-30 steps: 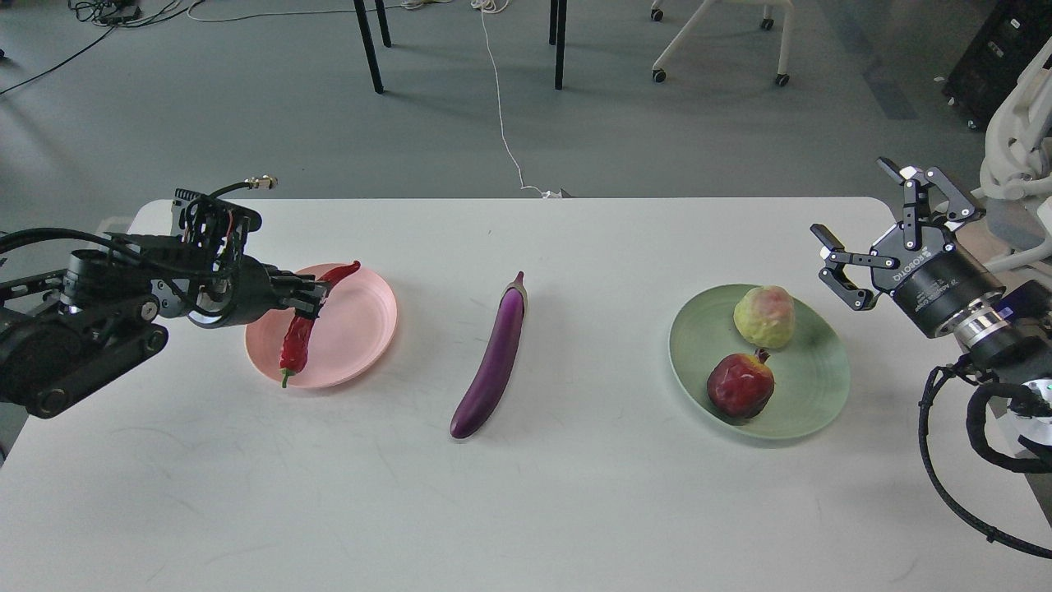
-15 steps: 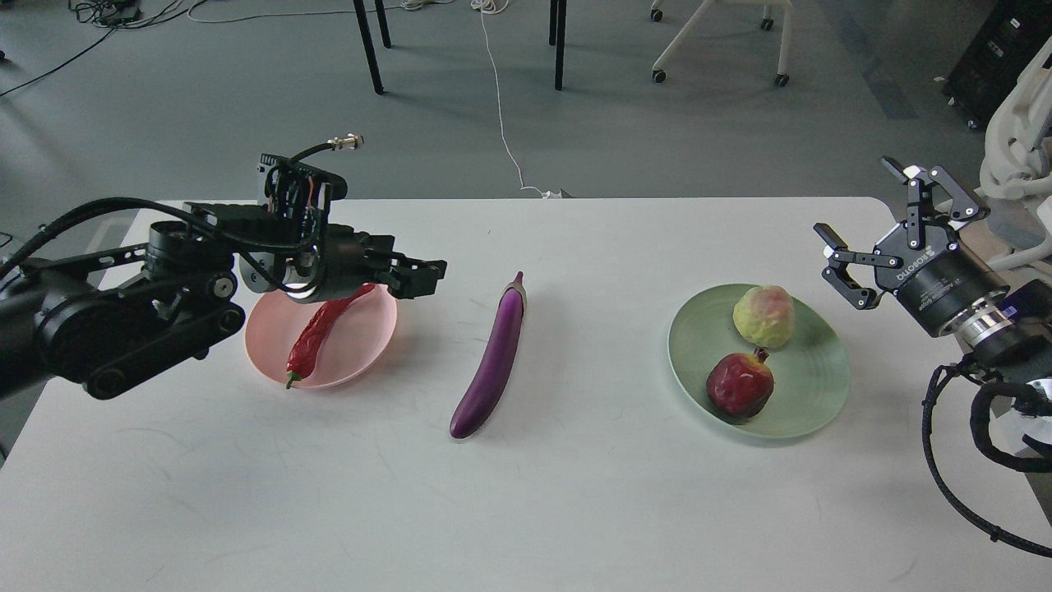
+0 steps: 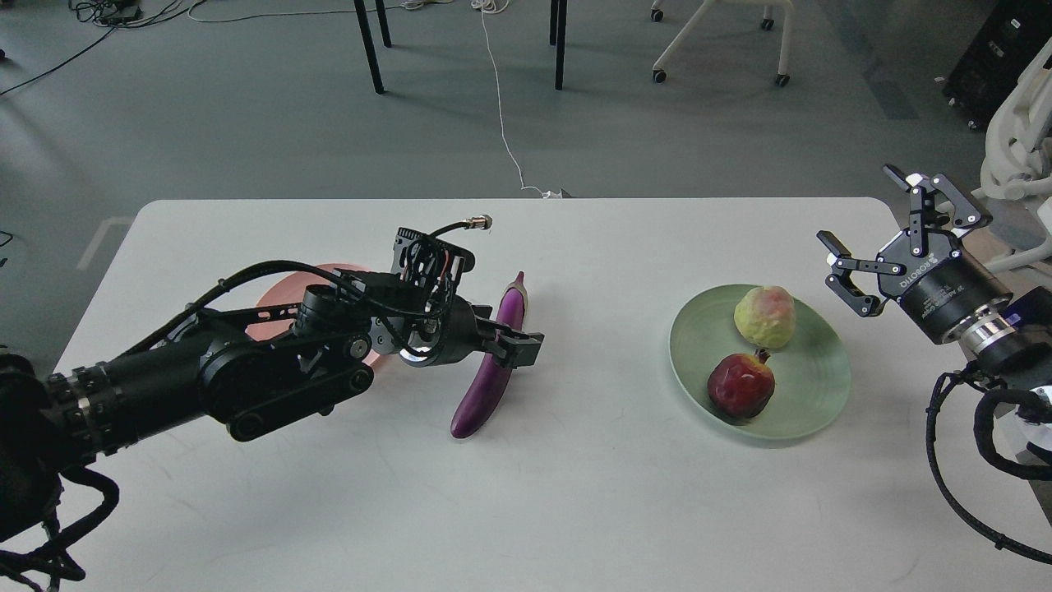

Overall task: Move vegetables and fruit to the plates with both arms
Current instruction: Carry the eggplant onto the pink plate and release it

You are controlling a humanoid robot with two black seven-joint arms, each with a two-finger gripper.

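My left gripper (image 3: 511, 344) reaches across the table and hangs open over the middle of the long purple eggplant (image 3: 474, 403), which lies on the white table (image 3: 575, 501). The left arm covers most of the pink plate (image 3: 288, 278), and the red chili pepper is hidden behind it. The green plate (image 3: 814, 411) holds the dark red pomegranate (image 3: 740, 385) and the yellow-green fruit (image 3: 764, 316). My right gripper (image 3: 867, 238) is open and empty, above and to the right of the green plate.
Beyond the table's far edge are grey floor, table legs (image 3: 370, 49), a white cable (image 3: 501, 115) and a wheeled chair (image 3: 715, 41). White equipment (image 3: 1019, 140) stands at the right edge.
My left arm has swung right from the pink plate to the eggplant, leaving the chili on the plate. The right gripper has barely shifted. The eggplant has not moved.
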